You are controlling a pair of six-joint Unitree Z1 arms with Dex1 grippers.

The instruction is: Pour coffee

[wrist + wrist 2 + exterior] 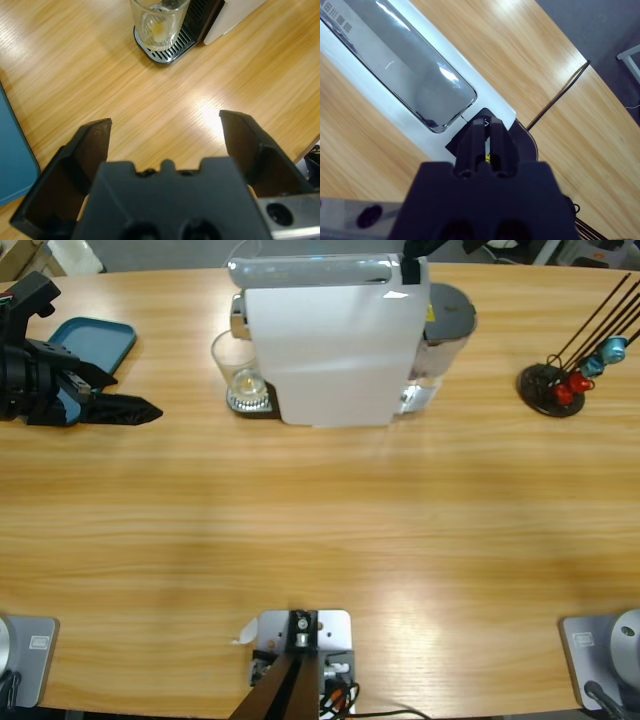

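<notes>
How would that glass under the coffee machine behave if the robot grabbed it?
The glass looks smooth and clear, so probably slippery and breakable. It is empty, so likely light. Upright with a broad base, it seems unlikely to tip.

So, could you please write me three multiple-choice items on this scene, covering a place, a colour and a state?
1. Where does the glass stand?
A. on the coffee machine's drip tray
B. on the blue tray
C. beside the capsule stand

2. What colour is the tray at the table's edge?
A. red
B. blue
C. white

3. How are the left end effector's jaws?
A. shut on the glass
B. shut on nothing
C. open

Answers: 1 A, the glass sits on the grille under the spout; 2 B, it shows blue in the high and left wrist views; 3 C, bare table shows between the spread jaws.
</notes>
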